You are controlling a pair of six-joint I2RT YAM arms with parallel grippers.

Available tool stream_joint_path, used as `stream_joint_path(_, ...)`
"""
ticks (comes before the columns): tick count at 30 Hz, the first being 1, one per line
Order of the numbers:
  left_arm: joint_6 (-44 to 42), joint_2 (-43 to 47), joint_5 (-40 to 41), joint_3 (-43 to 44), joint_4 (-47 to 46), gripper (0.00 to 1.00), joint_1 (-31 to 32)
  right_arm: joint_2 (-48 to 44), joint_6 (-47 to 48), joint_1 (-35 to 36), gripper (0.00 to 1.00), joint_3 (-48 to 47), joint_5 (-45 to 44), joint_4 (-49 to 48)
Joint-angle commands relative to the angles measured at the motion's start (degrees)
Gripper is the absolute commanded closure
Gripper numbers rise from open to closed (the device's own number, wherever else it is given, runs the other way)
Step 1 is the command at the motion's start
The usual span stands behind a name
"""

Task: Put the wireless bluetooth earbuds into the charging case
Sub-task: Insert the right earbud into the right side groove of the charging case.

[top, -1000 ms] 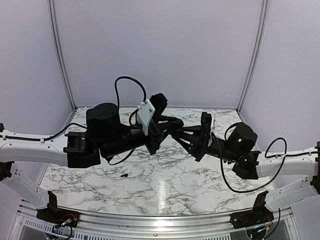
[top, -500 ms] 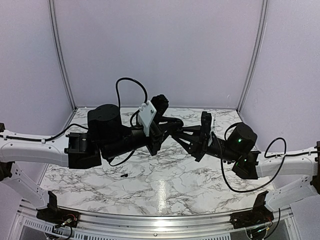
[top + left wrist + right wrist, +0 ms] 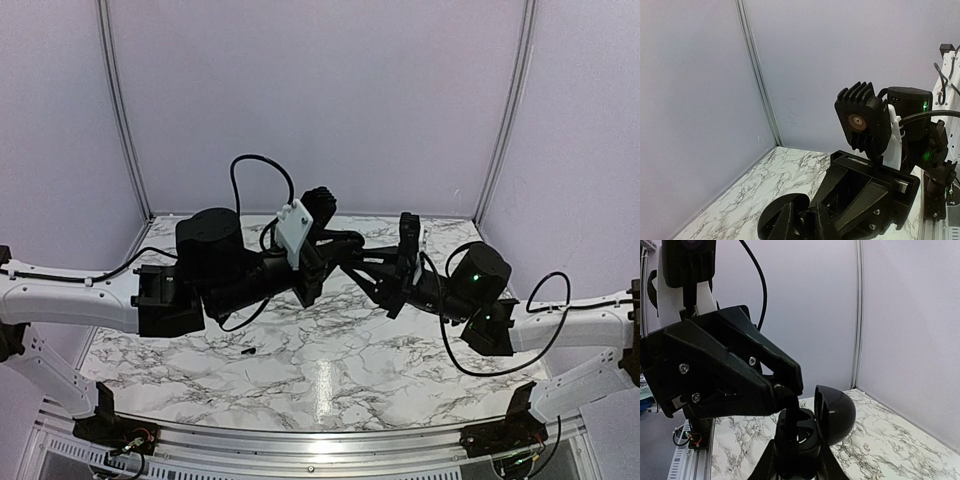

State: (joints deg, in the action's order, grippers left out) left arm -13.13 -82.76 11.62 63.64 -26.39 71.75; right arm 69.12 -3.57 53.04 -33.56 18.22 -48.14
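The charging case (image 3: 807,437) is black here, and its domed lid (image 3: 836,412) stands open. My right gripper (image 3: 796,460) is shut on the case's base and holds it upright above the table. From the left, my left gripper (image 3: 789,392) reaches over the case, shut on a dark earbud stub (image 3: 792,415) that dips into the case's inside. The left wrist view shows the lid (image 3: 782,212) right beside my left gripper (image 3: 809,220). Seen from the top, the left gripper (image 3: 345,252) and right gripper (image 3: 356,268) meet mid-table. A second small black earbud (image 3: 247,351) lies on the marble.
The marble table (image 3: 330,380) is walled by pale panels at the back and sides. A few tiny pale specks (image 3: 866,445) lie on the marble near the far left corner. Both arms' cables hang above the middle of the table.
The right gripper has turned the case slightly against the left gripper's tips. The left arm has barely moved.
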Motion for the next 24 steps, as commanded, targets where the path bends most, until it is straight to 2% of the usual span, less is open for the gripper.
stream_joint_path(1, -0.56, -1.67, 1.2, -0.71, 0.91, 0.94, 0.5, 0.59, -1.96, 0.31, 1.0, -4.06, -1.39, -4.02)
stream_joint_path(9, -0.13, -2.21, 2.17, -0.36, 1.92, 0.94, 0.5, -0.33, 0.95, 0.29, 1.0, -4.04, -1.2, -3.32)
stream_joint_path(15, 0.93, -3.02, 1.85, 1.11, 3.58, 0.8, 0.59, 0.04, -0.34, 0.28, 1.0, -4.14, -1.81, -2.95)
stream_joint_path(22, 0.89, -2.71, 2.32, 0.96, 4.07, 0.78, 0.76, 0.18, -1.39, 0.27, 1.0, -3.33, -1.87, -4.24)
stream_joint_path(24, 0.97, -2.47, 2.74, 0.96, 4.13, 0.75, 0.76, 0.27, -1.35, 0.31, 1.0, -3.35, -1.75, -4.16)
